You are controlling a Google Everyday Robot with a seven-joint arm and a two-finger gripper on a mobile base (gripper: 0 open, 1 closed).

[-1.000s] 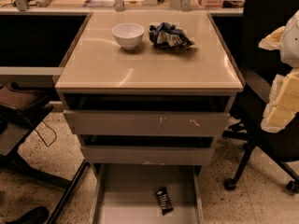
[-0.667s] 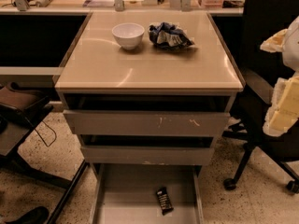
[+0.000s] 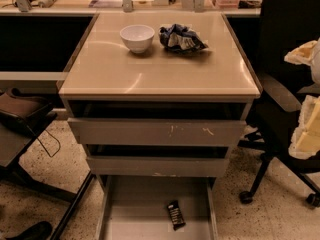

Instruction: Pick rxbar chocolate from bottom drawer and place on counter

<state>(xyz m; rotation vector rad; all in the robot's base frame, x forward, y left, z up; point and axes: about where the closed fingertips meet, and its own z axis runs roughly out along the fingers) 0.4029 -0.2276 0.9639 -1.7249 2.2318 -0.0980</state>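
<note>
The rxbar chocolate (image 3: 175,215) is a small black bar lying flat on the grey floor of the open bottom drawer (image 3: 130,219), right of its middle. The beige counter (image 3: 150,74) tops the cabinet above it. My gripper (image 3: 306,130) shows as a pale cream shape at the far right edge, level with the upper drawers. It is well to the right of and above the bar and touches nothing of the task.
A white bowl (image 3: 137,37) and a crumpled blue-and-white snack bag (image 3: 181,38) sit at the counter's back. Two upper drawers (image 3: 157,132) stand partly pulled out above the bottom one. A black office chair (image 3: 280,84) stands at right, a desk leg and cables at left.
The pale arm at the right edge has dropped slightly lower. The bar, drawers and counter items have not moved.
</note>
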